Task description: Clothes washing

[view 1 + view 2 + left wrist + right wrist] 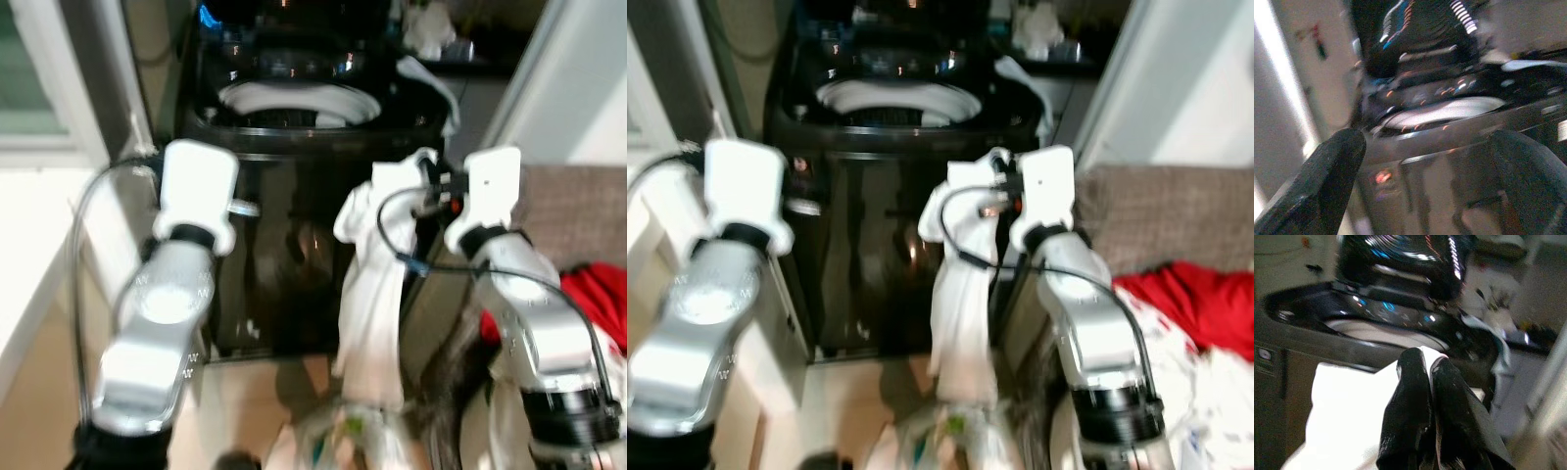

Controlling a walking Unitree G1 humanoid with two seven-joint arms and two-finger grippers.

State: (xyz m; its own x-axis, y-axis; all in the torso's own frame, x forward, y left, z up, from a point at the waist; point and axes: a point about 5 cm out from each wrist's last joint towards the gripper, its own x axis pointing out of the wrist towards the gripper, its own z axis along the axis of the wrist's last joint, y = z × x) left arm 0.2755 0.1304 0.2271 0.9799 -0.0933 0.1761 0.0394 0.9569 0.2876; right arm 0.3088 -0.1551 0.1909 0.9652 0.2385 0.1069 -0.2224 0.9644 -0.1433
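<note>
Up front, right tool (1431, 382) clamped tight on white garment (372, 284), dangled just near of black washer (294, 245) on right, raised probably to clear its rim. Left tool (1425, 161) spread wide, empty, facing open drum (294, 103).

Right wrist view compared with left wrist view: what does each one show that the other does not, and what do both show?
Right wrist view: the right gripper, its fingers closed on a white cloth garment that hangs below.

Left wrist view: the left gripper, its two black fingers apart with nothing between them, and a pale wall beside the machine.

Both: the glossy black top-loading washing machine, lid up, its pale drum rim visible.
</note>
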